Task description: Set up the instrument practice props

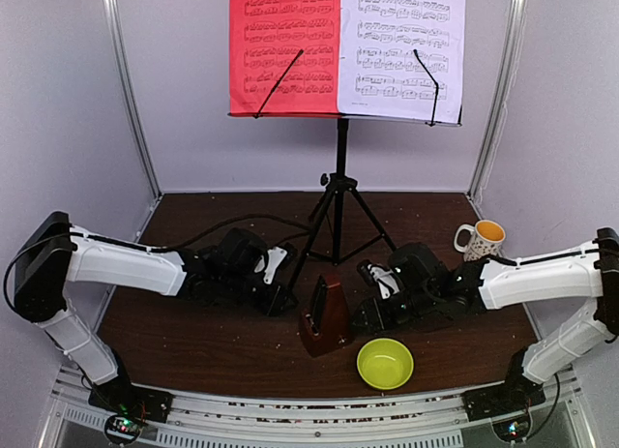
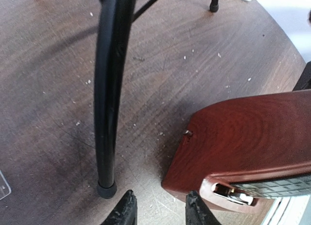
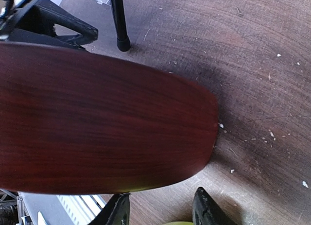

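The black music stand rises on tripod legs at the back centre. A red sheet and a white sheet rest side by side on its desk. The brown pyramid metronome stands upright on the table in front of the tripod, between both arms. My left gripper lies just left of it. In the left wrist view this gripper is open over bare table, with the metronome beside its right finger and a tripod leg to its left. My right gripper is open, close against the metronome but not around it.
A yellow-green bowl sits near the front edge, right of the metronome and under the right gripper. A patterned white mug stands at the back right. White walls enclose the dark wooden table on three sides.
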Available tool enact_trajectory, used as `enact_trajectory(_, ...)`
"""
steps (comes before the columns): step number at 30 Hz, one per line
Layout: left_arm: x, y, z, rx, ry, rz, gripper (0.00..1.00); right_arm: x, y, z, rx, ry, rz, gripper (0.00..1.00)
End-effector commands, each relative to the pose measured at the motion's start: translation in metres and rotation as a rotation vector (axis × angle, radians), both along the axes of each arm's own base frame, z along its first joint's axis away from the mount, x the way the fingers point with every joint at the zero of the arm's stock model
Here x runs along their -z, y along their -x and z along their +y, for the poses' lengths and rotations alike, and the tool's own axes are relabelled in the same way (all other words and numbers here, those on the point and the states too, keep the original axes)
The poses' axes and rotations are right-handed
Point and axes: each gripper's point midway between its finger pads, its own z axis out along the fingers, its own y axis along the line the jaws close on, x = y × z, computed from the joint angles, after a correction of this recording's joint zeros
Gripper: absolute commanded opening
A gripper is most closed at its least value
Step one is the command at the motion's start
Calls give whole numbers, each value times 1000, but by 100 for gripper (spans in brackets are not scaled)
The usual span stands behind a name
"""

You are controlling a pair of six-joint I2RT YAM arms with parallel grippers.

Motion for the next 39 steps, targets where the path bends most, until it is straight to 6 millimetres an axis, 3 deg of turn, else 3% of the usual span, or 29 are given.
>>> enact_trajectory(1, -21, -3, 7, -30, 28, -63, 36, -10, -19, 10, 34, 3, -64, 44)
enact_trajectory(13, -42, -4, 18, -72, 78, -117, 35, -5, -46, 18, 37, 89, -124, 40)
enact_trajectory(22, -47, -4, 24, -88, 73, -134, 35, -5, -70, -7, 22, 172, -202, 38)
enact_trajectory(26, -48, -4, 27, -105, 76, -139, 35, -8, -75, 2, 1, 153, -198, 37)
enact_trajectory(31, -49, -4, 32, -121, 69, -139, 35, -18, -72, 16, 11, 79, -159, 36)
enact_trajectory(39, -42, -2, 44, -160, 58, -136, 35, -11, -55, -14, 47, 127, -135, 35)
